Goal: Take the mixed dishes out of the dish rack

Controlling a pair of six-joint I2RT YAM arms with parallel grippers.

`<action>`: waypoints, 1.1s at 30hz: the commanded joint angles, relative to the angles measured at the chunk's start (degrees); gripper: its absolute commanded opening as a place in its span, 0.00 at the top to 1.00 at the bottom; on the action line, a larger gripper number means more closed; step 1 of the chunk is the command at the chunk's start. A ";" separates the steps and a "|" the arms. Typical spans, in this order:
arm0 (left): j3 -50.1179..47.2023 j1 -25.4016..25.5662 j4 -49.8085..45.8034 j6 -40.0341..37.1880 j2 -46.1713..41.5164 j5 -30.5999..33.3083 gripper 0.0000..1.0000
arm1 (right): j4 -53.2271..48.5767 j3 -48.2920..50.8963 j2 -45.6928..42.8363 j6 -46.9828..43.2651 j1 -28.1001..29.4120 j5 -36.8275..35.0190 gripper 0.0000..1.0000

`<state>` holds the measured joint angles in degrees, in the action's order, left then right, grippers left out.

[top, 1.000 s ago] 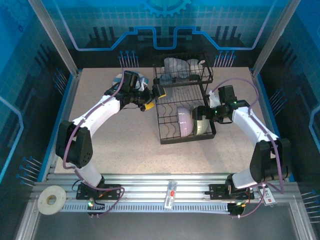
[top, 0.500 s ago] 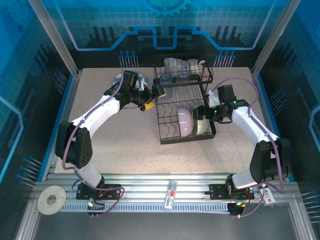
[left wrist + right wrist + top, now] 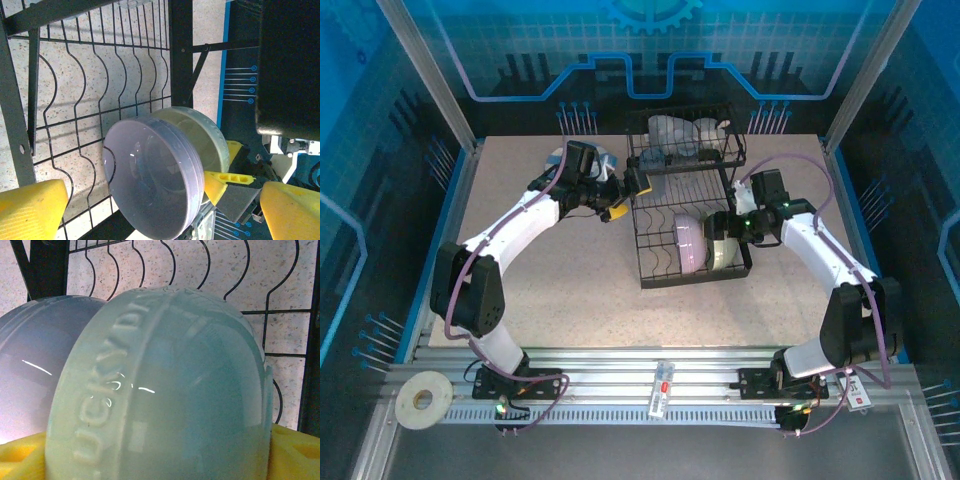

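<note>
The black wire dish rack (image 3: 660, 262) stands mid-table. In its lower tier a lavender bowl (image 3: 688, 243) (image 3: 150, 175) and a pale green bowl (image 3: 724, 252) (image 3: 165, 385) stand on edge, side by side in the curved slots. My right gripper (image 3: 725, 232) (image 3: 160, 452) reaches in from the right, and its yellow fingers (image 3: 295, 450) press either side of the green bowl, which still rests in the rack. At the rack's left side my left gripper (image 3: 630, 196) (image 3: 160, 200) hangs open and empty, facing the lavender bowl's inside.
The rack's upper basket (image 3: 720, 105) holds pale dishes (image 3: 670, 132), too small to name. A blue-and-white striped dish (image 3: 606, 160) lies on the table behind the left arm. A tape roll (image 3: 423, 398) sits on the front rail. Bare tabletop (image 3: 570, 290) lies left and front of the rack.
The right gripper's jaws have narrowed onto the pale green bowl and the wrist has edged slightly left. The left arm and its gripper have not moved.
</note>
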<state>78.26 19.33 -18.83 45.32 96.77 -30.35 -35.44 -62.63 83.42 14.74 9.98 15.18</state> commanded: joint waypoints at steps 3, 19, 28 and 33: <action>0.78 0.35 -1.36 -1.19 -1.37 -1.30 0.01 | 2.99 0.14 0.57 1.33 2.20 -2.52 0.58; 2.17 0.44 -2.88 -2.11 -0.10 -1.23 0.01 | 4.12 -0.61 -1.44 1.78 2.78 -7.13 0.71; 2.84 0.77 -3.65 -2.59 0.26 -1.07 0.01 | 4.24 -1.17 -2.73 1.34 3.03 -9.19 0.74; 2.95 1.13 -4.28 -3.08 0.20 -1.05 0.01 | 4.31 -1.03 -3.19 1.34 3.25 -9.78 0.76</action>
<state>79.18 19.92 -21.23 43.72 96.79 -30.35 -34.44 -62.63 82.19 16.49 12.78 8.78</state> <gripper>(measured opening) 0.992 0.805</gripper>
